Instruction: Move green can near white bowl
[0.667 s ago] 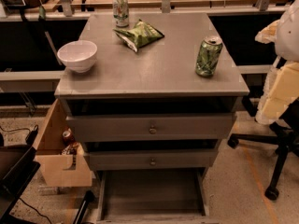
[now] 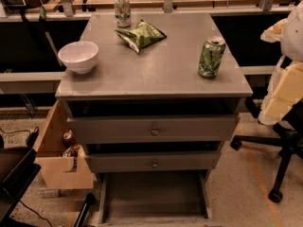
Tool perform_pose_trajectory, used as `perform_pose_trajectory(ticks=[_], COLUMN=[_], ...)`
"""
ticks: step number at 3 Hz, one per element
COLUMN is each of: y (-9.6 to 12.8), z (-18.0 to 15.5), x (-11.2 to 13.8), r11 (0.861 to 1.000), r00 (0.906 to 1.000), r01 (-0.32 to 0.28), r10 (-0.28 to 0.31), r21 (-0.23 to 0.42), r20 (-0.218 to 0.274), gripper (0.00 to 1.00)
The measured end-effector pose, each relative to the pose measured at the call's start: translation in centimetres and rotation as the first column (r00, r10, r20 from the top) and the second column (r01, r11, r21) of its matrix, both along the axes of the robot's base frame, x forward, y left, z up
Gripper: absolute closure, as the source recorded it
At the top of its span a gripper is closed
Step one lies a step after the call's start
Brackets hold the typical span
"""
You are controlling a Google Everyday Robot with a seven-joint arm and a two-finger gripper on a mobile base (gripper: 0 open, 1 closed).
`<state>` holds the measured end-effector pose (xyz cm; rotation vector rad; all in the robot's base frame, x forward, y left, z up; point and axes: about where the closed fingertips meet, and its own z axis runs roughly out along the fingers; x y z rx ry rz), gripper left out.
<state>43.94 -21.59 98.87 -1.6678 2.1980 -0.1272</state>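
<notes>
The green can (image 2: pixel 210 56) stands upright on the grey cabinet top (image 2: pixel 161 70), near its right edge. The white bowl (image 2: pixel 78 56) sits near the left edge of the same top, far from the can. My arm's white and cream links (image 2: pixel 284 86) show at the right border of the camera view, beside the cabinet and at the level of the can. My gripper itself is in view.
A paler white-and-green can (image 2: pixel 122 11) stands at the back of the top, with a green snack bag (image 2: pixel 140 34) in front of it. Three drawers (image 2: pixel 154 130) are below. An open box (image 2: pixel 59 160) hangs at the left. A chair base (image 2: pixel 279 160) is at the right.
</notes>
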Motion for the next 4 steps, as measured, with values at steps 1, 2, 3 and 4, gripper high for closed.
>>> perform_pose_trajectory(ticks=[1, 2, 3, 4], y=[-0.7, -3.9, -6.3, -7.5], z=[0.0, -0.5, 0.4, 0.6], x=[1.5, 4.7, 10.3, 14.4], r11=[0.996, 0.964, 0.887, 0.766], r00=[0.9966, 0.9785, 0.9304, 0.8869], r01=[0.039, 0.062, 0.039, 0.02], r10=[-0.045, -0.11, -0.201, -0.31], r21=[0.086, 0.26, 0.461, 0.643], r20=[0.069, 0.175, 0.307, 0.342], gripper=[0.0, 0.0, 0.0, 0.0])
